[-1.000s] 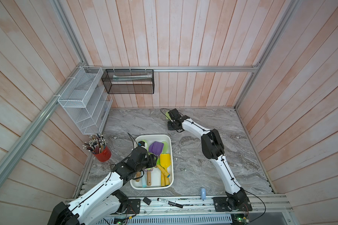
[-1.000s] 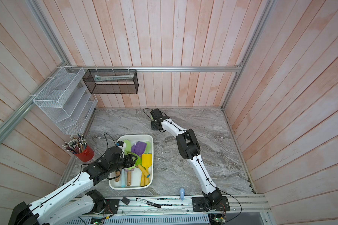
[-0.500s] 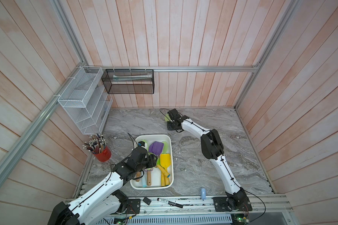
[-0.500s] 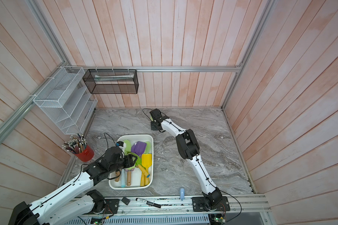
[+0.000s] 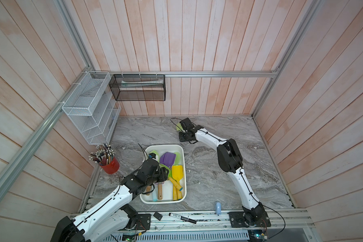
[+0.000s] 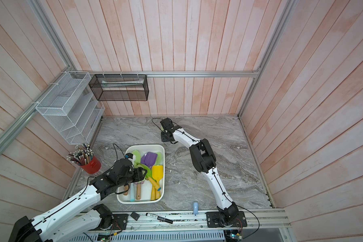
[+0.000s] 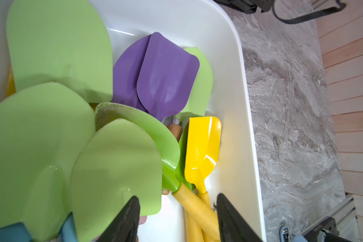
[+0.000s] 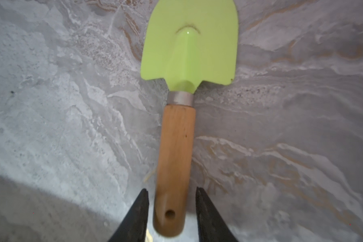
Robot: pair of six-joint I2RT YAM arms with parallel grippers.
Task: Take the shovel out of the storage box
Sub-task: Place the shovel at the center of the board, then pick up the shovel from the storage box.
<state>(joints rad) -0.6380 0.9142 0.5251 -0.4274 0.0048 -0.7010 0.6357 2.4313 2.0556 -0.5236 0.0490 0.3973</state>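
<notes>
1. red pencil cup: stands at the table edge, 9 o'clock of the storage box, apart from it.
2. left gripper: reaches in from the box's 8 o'clock side and hangs over its middle. Fingers are apart with nothing clamped. In the left wrist view, yellow handles lie below the gap.
3. storage box: white tub at mid-front of the table, seen in both top views. It holds the other shovels in a heap: green blades, a purple blade and a yellow blade. Handles point to 6 o'clock.
4. shovel: green blade, wooden handle. It lies flat on the table outside the storage box, about 12 o'clock of it, toward the far end. In a top view only a bit of blade shows beside the arm.
5. right gripper: straddles the butt end of the shovel handle. Fingers are apart with a gap on each side, so no clamp.
</notes>
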